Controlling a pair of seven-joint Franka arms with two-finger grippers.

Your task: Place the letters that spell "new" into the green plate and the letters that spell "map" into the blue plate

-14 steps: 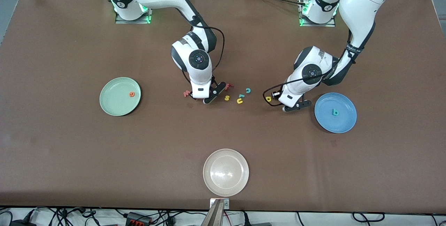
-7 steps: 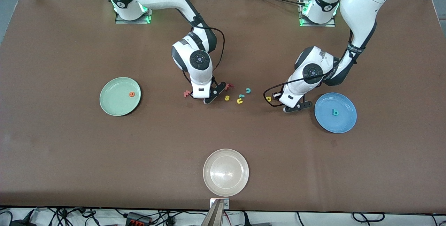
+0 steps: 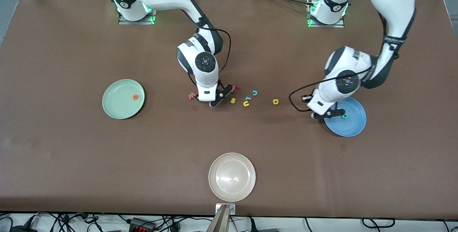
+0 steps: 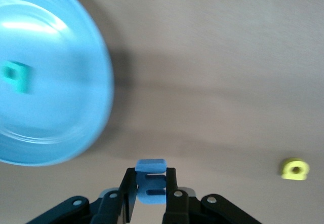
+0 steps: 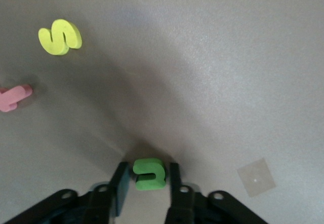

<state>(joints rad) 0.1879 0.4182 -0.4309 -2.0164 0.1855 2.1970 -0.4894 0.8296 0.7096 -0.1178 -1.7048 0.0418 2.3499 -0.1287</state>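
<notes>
My left gripper (image 3: 327, 114) (image 4: 151, 175) is shut on the blue m (image 4: 151, 165) and hangs by the rim of the blue plate (image 3: 352, 126) (image 4: 61, 112). The teal p (image 3: 344, 116) (image 4: 17, 77) lies in that plate. The yellow a (image 3: 275, 101) (image 4: 294, 169) lies on the table between the plate and the letter cluster. My right gripper (image 3: 212, 100) (image 5: 148, 167) is down at the table, open, its fingers close on either side of the green n (image 5: 149, 174). The salmon w (image 3: 192, 96) lies beside it. The orange e (image 3: 135, 96) lies in the green plate (image 3: 116, 109).
Beside the right gripper lie a red f (image 3: 234, 88) (image 5: 12, 97), a yellow s (image 3: 233, 100) (image 5: 59, 36), a yellow u (image 3: 246, 104) and a teal c (image 3: 254, 92). A white plate (image 3: 232, 192) stands near the table's front edge.
The left arm has carried the blue m away from the yellow a to the blue plate's rim. The right gripper's fingers have narrowed around the green n; that arm stayed put.
</notes>
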